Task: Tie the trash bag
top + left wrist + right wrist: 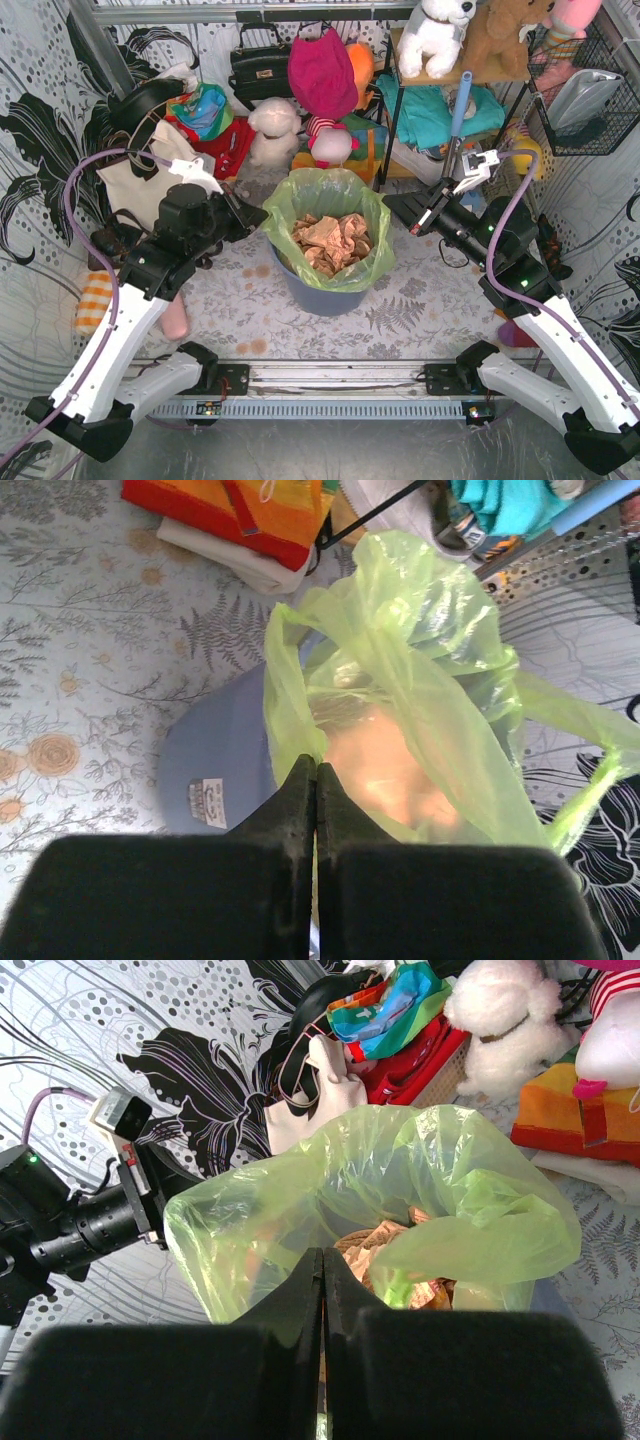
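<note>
The translucent light-green thin plastic trash bag [335,190] lines the blue-grey round plastic bin [320,295]. Its mouth stands open above the bin's rim, probably so the film is free to gather. The left gripper [316,772] on the bin's left and the right gripper [322,1258] on its right are both pressed together at that film; whether either has caught it is unclear. The bin's small white label [207,802] is unreadable.
</note>
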Motion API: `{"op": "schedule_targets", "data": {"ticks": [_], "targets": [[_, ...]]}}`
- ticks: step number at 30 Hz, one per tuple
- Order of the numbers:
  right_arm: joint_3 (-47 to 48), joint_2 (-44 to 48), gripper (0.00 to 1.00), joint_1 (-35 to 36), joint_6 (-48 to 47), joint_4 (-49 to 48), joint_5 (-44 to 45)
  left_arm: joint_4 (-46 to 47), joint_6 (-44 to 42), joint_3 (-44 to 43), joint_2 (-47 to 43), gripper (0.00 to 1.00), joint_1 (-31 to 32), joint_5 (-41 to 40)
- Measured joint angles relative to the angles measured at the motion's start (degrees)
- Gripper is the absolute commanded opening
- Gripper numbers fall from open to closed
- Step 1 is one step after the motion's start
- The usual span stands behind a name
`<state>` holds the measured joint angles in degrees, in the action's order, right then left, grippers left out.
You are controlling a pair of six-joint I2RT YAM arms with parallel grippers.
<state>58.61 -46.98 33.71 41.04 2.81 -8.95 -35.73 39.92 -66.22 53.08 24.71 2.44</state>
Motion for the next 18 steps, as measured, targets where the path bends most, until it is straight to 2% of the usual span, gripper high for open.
{"op": "schedule_targets", "data": {"ticks": [5, 14, 15, 16, 17, 18], "targets": [[0.00, 0.00, 0.00, 0.00, 0.00, 0.00, -0.02, 1.46, -0.31, -1.40, -0.22, 0.00, 0.00, 3.28], [0.46, -0.92, 0.00, 0.02, 0.04, 2.58, 1.75, 11.87, -1.70, -2.99, 1.03, 0.00, -0.02, 16.26], [1.07, -1.16, 0.04, 0.00, 0.07, 4.61, 3.13, 13.35, -1.68, -3.10, 1.36, 0.00, -0.02, 17.66], [1.77, -1.42, 0.13, 0.00, 0.09, 6.51, 4.44, 14.62, -1.66, -3.10, 1.60, 0.00, 0.00, 18.78], [2.56, -1.62, 0.23, 0.00, 0.07, 8.66, 6.08, 16.17, -1.64, -3.10, 1.84, 0.00, 0.00, 20.00], [3.15, -1.66, 0.38, 0.00, 0.17, 10.51, 7.74, 17.53, -1.60, -3.10, 2.01, 0.00, 0.00, 21.03]]}}
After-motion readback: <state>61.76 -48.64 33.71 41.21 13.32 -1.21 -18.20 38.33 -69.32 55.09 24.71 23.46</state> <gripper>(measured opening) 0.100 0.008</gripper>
